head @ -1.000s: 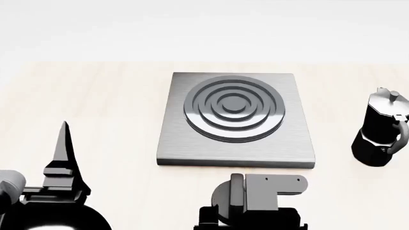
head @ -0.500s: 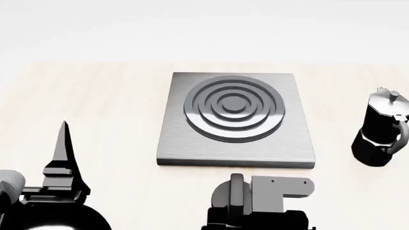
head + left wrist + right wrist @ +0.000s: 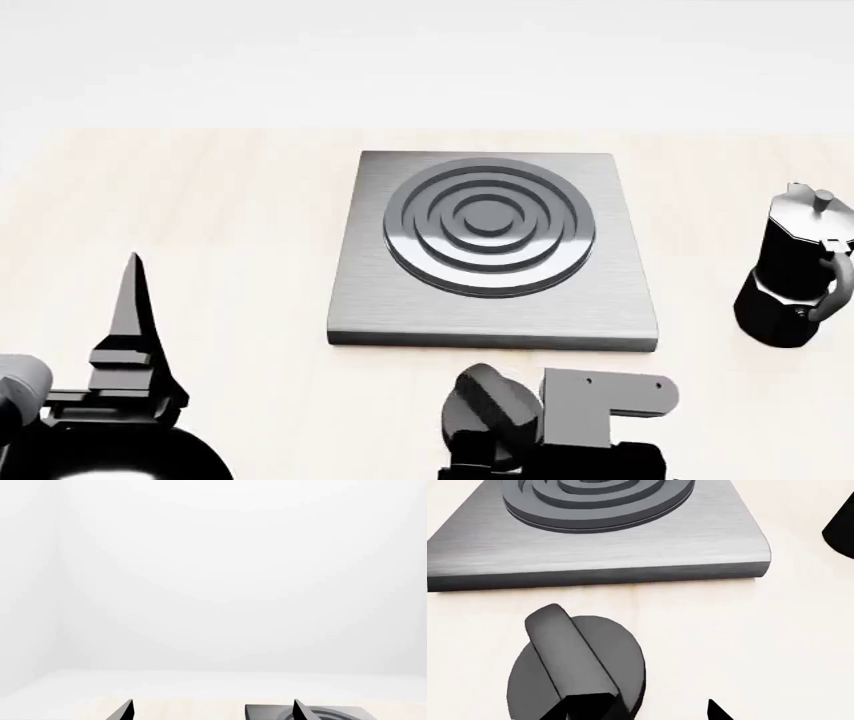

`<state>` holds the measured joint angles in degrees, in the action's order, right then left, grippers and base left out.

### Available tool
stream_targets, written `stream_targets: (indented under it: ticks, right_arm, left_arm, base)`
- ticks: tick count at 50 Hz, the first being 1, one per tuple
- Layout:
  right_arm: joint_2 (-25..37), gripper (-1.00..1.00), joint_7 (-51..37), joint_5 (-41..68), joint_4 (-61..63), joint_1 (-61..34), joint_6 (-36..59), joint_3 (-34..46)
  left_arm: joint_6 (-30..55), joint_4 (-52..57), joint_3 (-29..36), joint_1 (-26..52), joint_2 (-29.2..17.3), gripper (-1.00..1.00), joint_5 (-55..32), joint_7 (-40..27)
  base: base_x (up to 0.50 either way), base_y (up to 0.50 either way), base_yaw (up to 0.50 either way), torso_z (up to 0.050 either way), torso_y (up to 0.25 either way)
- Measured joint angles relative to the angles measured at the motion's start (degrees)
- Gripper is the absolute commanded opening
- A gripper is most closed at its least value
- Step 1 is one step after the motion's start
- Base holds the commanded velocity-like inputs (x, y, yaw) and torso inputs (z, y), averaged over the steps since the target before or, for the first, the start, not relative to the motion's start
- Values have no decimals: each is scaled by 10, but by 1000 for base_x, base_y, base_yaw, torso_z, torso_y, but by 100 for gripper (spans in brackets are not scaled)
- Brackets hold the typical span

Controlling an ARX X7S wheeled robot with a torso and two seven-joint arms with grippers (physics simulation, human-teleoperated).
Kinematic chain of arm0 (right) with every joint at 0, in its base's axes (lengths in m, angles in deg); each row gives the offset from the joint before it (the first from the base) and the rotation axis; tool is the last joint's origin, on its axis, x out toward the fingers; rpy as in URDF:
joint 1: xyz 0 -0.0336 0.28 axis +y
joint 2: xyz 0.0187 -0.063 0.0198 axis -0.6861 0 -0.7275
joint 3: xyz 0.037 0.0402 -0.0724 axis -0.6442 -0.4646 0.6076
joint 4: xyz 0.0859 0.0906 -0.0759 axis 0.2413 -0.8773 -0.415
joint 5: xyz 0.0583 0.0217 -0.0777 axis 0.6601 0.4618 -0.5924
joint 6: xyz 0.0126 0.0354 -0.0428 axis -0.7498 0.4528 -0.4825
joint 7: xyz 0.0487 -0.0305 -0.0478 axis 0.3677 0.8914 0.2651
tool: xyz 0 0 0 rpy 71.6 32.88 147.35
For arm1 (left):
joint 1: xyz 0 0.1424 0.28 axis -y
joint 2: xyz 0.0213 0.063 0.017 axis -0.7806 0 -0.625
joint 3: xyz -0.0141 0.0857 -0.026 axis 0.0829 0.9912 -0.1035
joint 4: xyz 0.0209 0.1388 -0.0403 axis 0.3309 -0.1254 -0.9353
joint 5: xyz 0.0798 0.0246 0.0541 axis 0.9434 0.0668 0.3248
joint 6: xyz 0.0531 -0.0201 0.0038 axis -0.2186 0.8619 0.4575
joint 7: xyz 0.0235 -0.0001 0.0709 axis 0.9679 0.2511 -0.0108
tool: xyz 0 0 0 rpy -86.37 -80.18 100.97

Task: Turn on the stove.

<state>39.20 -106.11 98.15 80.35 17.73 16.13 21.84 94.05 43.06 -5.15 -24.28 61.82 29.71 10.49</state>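
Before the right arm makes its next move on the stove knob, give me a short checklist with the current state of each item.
1. Knob in view of the right wrist camera: ok.
2. Right gripper closed on the knob's ridge: cannot tell; only fingertip edges show at the frame border.
3. Knob ridge angle readable: ok, it stands slanted in the head view.
4. Stove burner free of cookware: ok.
5. Moka pot clear of the knob: ok, it stands well off to the right.
6. Left gripper out of the way: ok, open and empty.
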Motion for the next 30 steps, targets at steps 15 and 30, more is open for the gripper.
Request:
stream_targets:
  ticks: [15, 30]
  right_arm:
    - [11, 100, -32, -8, 27, 9, 2, -15]
    - [20, 100, -65, -15, 54, 20, 4, -30]
  left_arm:
    - [1, 1, 1, 1, -2, 100, -3, -3]
    - [-1, 1, 2, 2, -4, 100, -4, -6]
  base:
    - [0, 0, 0, 0, 0]
    - [0, 0, 0, 0, 0]
